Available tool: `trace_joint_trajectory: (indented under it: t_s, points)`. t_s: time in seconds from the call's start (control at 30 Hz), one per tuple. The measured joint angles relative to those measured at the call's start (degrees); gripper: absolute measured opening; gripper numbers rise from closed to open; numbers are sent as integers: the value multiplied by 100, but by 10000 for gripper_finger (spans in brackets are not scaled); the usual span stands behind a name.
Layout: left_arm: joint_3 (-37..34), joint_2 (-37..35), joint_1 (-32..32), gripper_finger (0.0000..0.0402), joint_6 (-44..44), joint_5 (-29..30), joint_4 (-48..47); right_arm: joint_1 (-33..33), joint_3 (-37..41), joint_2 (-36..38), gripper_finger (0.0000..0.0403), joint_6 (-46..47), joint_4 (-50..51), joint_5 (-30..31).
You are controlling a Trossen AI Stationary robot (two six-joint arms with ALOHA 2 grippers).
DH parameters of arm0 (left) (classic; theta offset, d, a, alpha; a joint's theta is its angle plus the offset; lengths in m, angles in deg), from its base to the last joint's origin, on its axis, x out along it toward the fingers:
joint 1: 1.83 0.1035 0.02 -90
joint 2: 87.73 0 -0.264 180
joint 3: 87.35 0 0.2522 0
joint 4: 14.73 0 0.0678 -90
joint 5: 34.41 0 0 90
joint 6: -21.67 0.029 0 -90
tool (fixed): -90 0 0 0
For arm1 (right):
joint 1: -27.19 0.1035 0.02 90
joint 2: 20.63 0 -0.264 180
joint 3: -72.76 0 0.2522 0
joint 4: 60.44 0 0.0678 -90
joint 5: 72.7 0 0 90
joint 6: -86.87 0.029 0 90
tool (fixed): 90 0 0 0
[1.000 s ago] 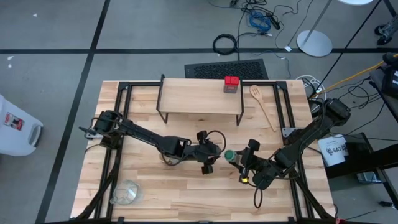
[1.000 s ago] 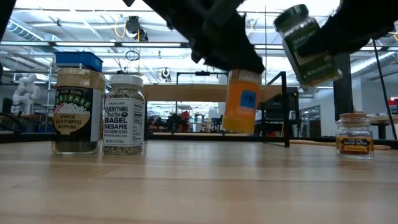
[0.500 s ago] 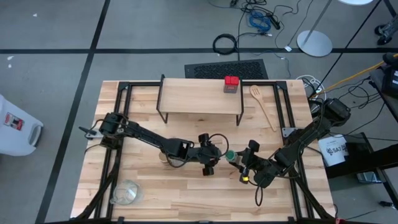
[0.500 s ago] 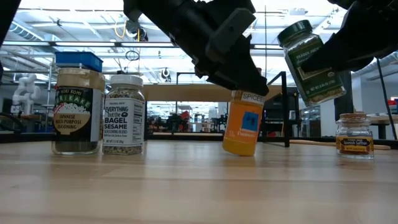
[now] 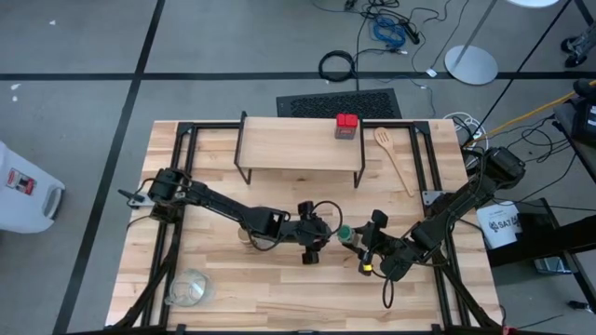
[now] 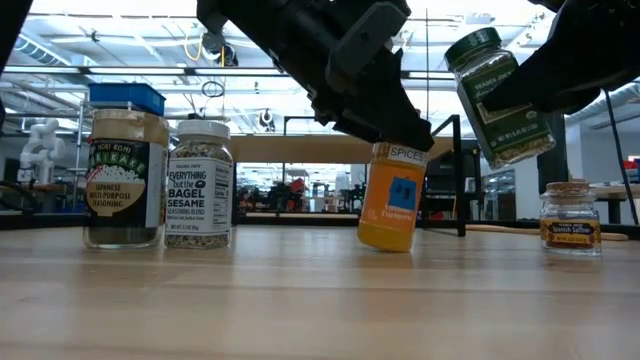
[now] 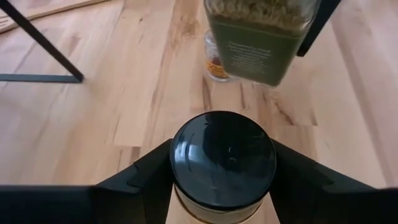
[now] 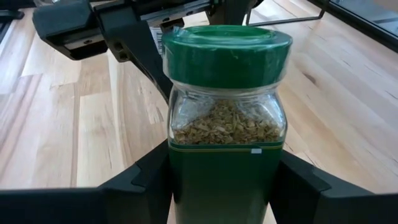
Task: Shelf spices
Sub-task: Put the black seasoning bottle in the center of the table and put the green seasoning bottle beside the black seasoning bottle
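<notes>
The right end effector (image 6: pixel 545 75) pinches the green-lid jar (image 6: pixel 497 95), tilted in the air. The left end effector (image 6: pixel 385 120) pinches the orange jar (image 6: pixel 392 195) on the tabletop (image 6: pixel 300 300). The shelf (image 5: pixel 298 144) lies farther back, nearer the left one.

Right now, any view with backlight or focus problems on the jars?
Low view: bright ceiling lights behind, so the left tool on the orange jar reads as a silhouette; labels still legible. Left wrist view: the green-lidded jar is soft. Right wrist view: that jar is sharp.
</notes>
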Motion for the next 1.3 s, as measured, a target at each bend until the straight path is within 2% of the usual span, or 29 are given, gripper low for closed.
trace_joint_trajectory:
  t_s: [0.17,0.4,0.77,1.0,1.3]
  points:
    - [-7,-1,-15,219,24,-136,218,0,0,0,196,-7,2,-6]
    - [-7,-9,-15,223,-6,-142,33,0,0,0,196,-2,4,-6]
    - [-4,-15,-15,282,16,54,-278,0,2,0,196,15,2,-4]
    - [-4,-127,-15,285,62,85,-443,0,2,0,196,22,0,-4]
    - [-2,-631,-154,286,60,289,-711,-73,2,0,196,43,-73,-4]
